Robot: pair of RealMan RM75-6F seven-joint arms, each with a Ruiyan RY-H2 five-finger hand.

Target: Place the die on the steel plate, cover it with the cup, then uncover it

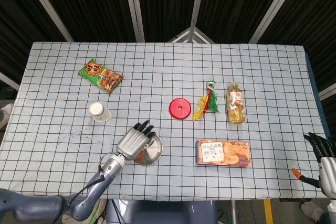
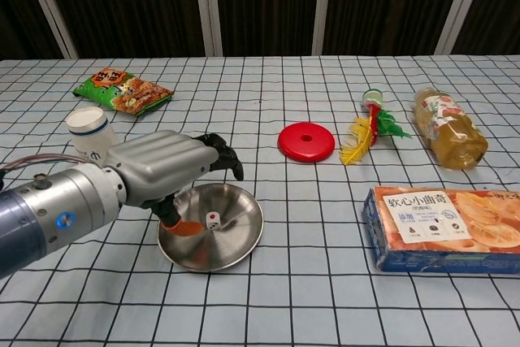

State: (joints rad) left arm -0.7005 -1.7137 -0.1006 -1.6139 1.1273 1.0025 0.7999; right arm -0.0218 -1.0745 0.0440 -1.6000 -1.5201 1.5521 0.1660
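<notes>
A small white die lies free on the round steel plate, near its middle. My left hand hovers over the plate's left rim with its fingers spread and holds nothing. In the head view this hand covers the left part of the plate and hides the die. The white paper cup stands just behind and to the left of the hand, also visible in the head view as the cup. My right hand hangs past the table's near right corner with its fingers extended and nothing in them.
A green-orange snack bag lies at the back left. A red disc, a feather shuttlecock and a lying drink bottle line the middle. An orange biscuit box sits right of the plate.
</notes>
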